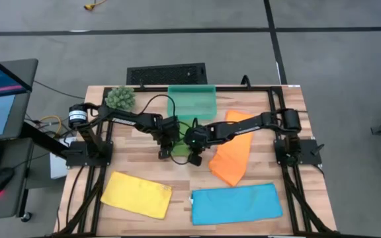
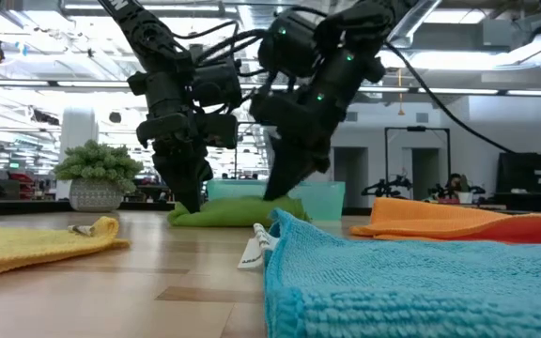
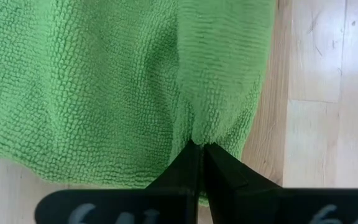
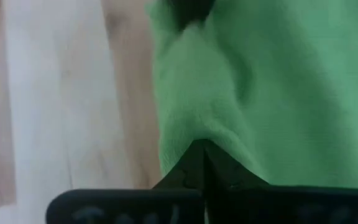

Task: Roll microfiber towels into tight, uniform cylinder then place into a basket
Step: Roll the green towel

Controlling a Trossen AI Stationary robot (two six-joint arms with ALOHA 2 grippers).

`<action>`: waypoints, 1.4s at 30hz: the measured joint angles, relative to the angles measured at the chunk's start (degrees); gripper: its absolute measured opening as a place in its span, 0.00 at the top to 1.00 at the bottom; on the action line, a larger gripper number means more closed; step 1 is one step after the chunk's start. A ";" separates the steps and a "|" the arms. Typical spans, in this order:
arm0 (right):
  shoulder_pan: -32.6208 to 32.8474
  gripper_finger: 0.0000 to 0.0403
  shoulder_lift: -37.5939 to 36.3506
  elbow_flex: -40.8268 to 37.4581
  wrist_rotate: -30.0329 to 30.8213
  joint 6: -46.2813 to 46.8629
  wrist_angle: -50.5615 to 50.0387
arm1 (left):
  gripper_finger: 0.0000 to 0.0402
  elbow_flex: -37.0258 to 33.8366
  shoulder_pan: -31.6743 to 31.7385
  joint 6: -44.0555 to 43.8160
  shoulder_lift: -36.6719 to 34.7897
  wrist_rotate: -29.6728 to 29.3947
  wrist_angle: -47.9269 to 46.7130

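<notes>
1. Green towel [image 1: 179,149] mid-table, just below basket [image 1: 192,100].
2. Left pincer [image 3: 201,149] and right pincer [image 4: 202,148] each clamped on towel edge.
3. Risk: uneven pull, loose or skewed roll, edge slipping free.

Illumination is bright and even, supplied from overhead; ceiling strip lights show in the low view. In the high view the table [image 1: 144,168] is evenly lit and shadows beneath the arms are short and soft. The low view renders the arms as dark, backlit shapes against the bright room, and the blue towel [image 2: 411,282] nearest the lens is slightly soft. The left wrist view resolves the weave of the green towel [image 3: 104,87] sharply. The right wrist view is blurred throughout.
</notes>
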 joint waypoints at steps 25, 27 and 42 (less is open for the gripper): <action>-1.10 0.97 3.65 0.06 -6.66 8.11 0.70 | 0.74 0.95 0.11 2.69 0.07 0.37 -1.33; -1.08 0.97 3.67 0.06 -6.61 8.11 0.70 | 0.72 2.03 0.15 3.72 0.11 0.92 -2.36; -0.99 0.97 3.71 0.00 -7.93 9.94 1.09 | 0.70 4.63 2.23 11.72 -7.69 -3.91 -12.64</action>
